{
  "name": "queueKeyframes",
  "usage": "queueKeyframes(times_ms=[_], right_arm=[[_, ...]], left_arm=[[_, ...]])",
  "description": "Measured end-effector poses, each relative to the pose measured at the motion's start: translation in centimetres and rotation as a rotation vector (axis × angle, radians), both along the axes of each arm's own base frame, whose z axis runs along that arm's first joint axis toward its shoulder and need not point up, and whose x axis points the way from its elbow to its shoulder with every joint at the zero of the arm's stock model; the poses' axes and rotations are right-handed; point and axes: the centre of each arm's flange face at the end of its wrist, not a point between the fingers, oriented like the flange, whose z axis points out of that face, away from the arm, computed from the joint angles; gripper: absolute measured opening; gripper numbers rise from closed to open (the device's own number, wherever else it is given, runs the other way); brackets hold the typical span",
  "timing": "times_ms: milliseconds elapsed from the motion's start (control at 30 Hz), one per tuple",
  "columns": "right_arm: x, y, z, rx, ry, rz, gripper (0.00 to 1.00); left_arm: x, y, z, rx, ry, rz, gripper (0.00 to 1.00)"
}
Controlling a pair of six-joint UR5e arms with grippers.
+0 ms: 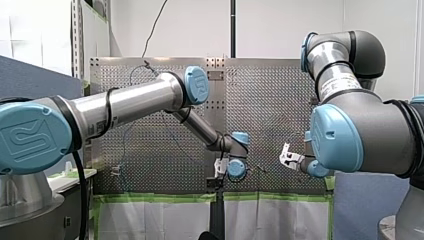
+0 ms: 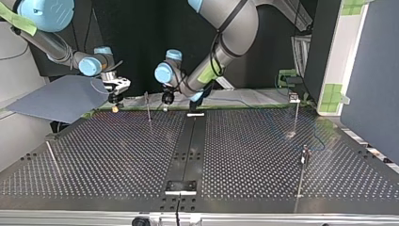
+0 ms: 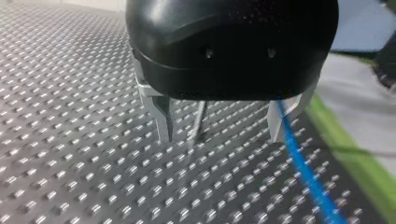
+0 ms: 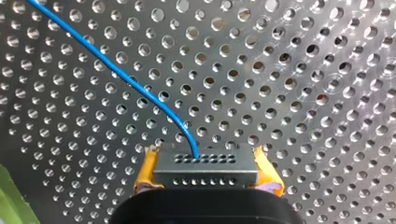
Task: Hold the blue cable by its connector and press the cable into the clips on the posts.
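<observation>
Right gripper [image 4: 206,161]: yellow pads [image 4: 145,171] clamped on the connector [image 4: 205,173].
Blue cable [image 4: 116,73]: leaves the connector's front face and curves ahead over the upright perforated panel [image 4: 303,93].
Left gripper [image 3: 220,136]: metal fingers [image 3: 161,119] apart, empty. The cable passes just beside one finger, with a post [image 3: 200,119] ahead between them.
Status: grasp done. Clipping judged outstanding, as no clip is seen holding cable.

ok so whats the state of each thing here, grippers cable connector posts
left gripper: open, holding nothing
right gripper: shut on connector
connector: held between yellow pads
blue cable: attached to connector; clipped or not, cannot tell
posts: upright
</observation>
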Motion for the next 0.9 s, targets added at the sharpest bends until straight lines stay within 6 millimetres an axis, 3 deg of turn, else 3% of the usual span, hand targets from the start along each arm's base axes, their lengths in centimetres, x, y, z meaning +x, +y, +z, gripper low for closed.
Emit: queueKeyframes(times_ms=[433, 733, 900], right_arm=[[0.0, 0.1, -0.2, 0.013, 0.004, -0.021, 0.00], [0.2, 0.2, -0.2, 0.014, 0.003, -0.017, 0.00], [0.4, 0.3, -0.3, 0.016, 0.004, -0.019, 0.00]], left_arm=[[-5.5, -0.3, -2.9, 0.058, 0.076, -0.058, 1.00], [-8.0, -1.3, -0.6, 0.010, 0.041, -0.082, 1.00], [-9.8, -1.6, -0.6, -0.004, 0.036, -0.099, 1.00]])
